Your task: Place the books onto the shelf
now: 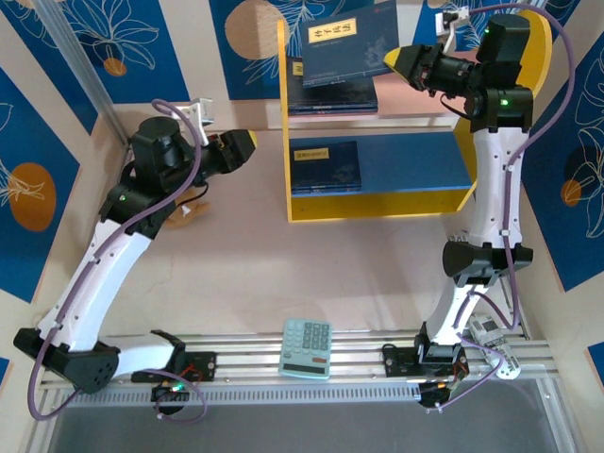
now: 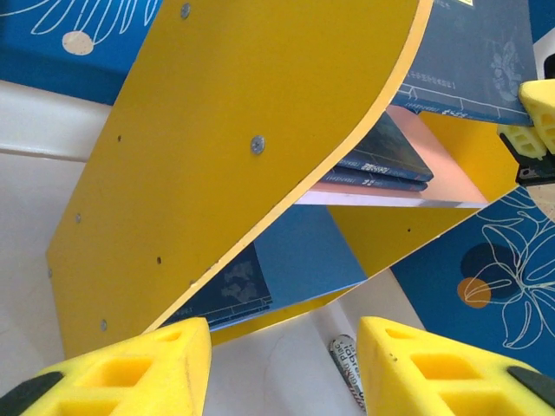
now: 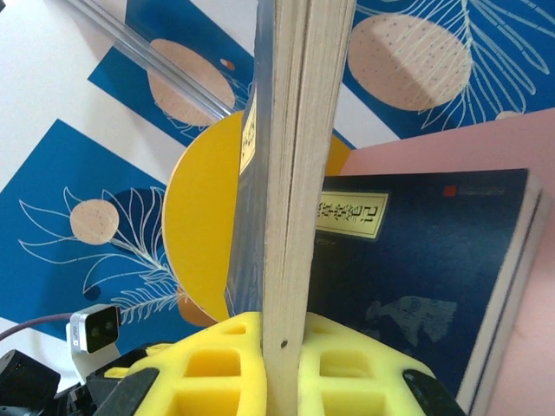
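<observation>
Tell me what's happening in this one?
The right gripper is shut on a navy book, holding it tilted above the pink top board of the shelf, over two stacked books lying flat there. Another book lies on the blue lower board. The left gripper is open and empty beside the yellow side panel. A mint calculator lies at the near edge.
</observation>
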